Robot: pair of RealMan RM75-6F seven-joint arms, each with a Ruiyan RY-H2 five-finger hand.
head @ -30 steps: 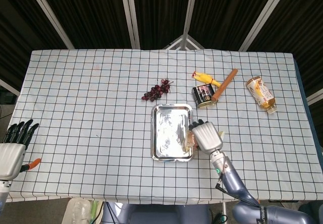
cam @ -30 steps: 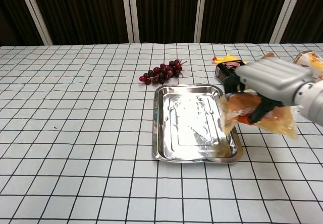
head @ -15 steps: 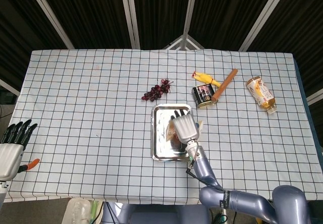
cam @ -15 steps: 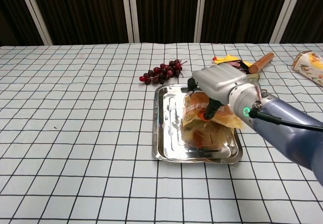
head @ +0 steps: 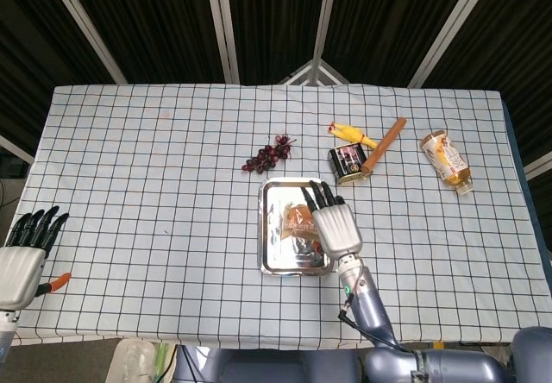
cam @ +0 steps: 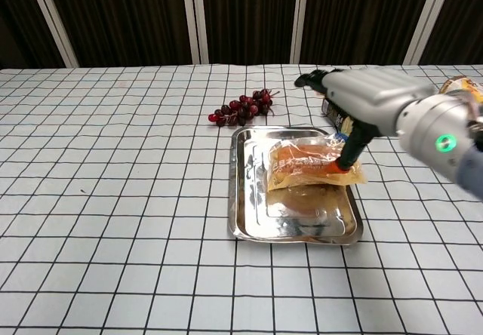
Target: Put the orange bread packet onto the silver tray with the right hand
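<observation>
The orange bread packet [head: 293, 221] [cam: 306, 167] lies flat inside the silver tray [head: 265, 228] [cam: 236, 192], towards its right half. My right hand [head: 333, 225] [cam: 364, 99] hovers over the tray's right edge with its fingers stretched out and nothing in it. Its thumb points down, and the tip is at the packet's right edge; I cannot tell whether it touches. My left hand [head: 22, 259] shows only in the head view, at the table's near left corner, fingers straight and empty.
A bunch of dark grapes [head: 269, 153] [cam: 243, 107] lies just behind the tray. Behind my right hand are a black tin [head: 348, 162], a yellow toy [head: 349, 131] and a wooden stick [head: 385, 146]. A bottle [head: 447, 160] [cam: 462, 87] lies at the far right.
My right hand carried the packet left over the tray, set it down and let go. The hand has since risen and shifted right with its fingers straightened. The left hand stayed put.
</observation>
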